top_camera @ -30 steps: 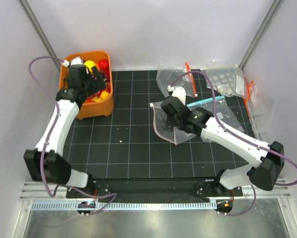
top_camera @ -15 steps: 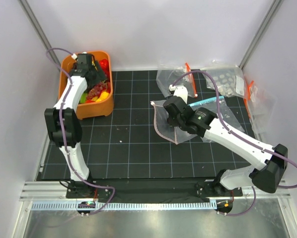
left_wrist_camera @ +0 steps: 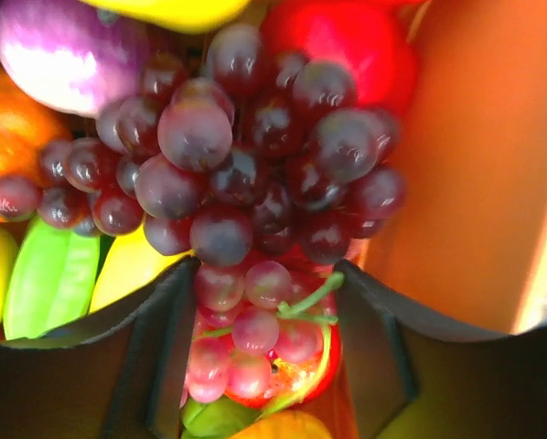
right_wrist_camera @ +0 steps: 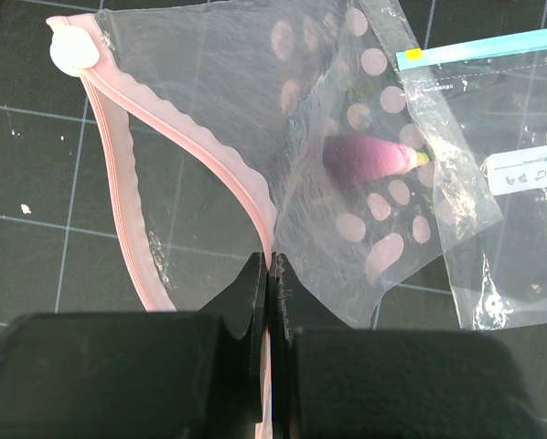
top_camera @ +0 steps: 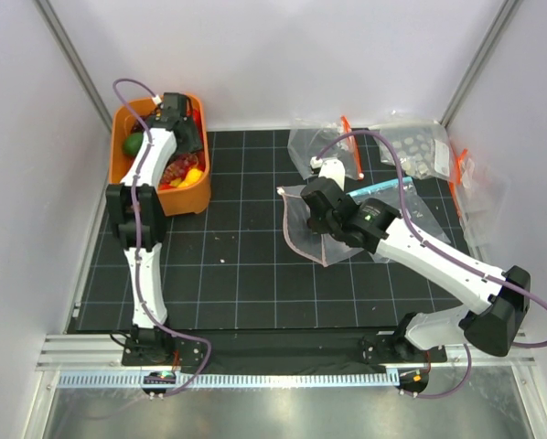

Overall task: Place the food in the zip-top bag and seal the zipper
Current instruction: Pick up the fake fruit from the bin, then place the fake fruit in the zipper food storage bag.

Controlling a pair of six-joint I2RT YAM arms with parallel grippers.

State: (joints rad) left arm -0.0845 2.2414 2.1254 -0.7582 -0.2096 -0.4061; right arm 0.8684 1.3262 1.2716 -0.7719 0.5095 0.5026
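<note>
The food lies heaped in the orange tub [top_camera: 198, 190] at the back left. My left gripper [top_camera: 184, 137] reaches down into it. In the left wrist view its jaws [left_wrist_camera: 264, 338] close on the green-stemmed pink grapes [left_wrist_camera: 246, 155], which fill the gap between the fingers. The zip-top bag [top_camera: 303, 229] lies crumpled at mid table. My right gripper [right_wrist_camera: 271, 265] is shut on its pink zipper [right_wrist_camera: 200, 137], below the white slider [right_wrist_camera: 72, 50]. A purple-pink piece [right_wrist_camera: 365, 157] shows through the plastic.
Red fruit [left_wrist_camera: 337, 46], a purple-white piece [left_wrist_camera: 54, 50] and a green pod [left_wrist_camera: 49, 274] crowd the grapes; the tub wall [left_wrist_camera: 475, 183] is close on the right. A blue-strip labelled bag [right_wrist_camera: 493, 41] and other clear bags [top_camera: 411, 146] lie at the back right.
The left arm has swung further back over the tub, and its jaws have narrowed around the grapes. The right arm has barely moved and still holds the zipper.
</note>
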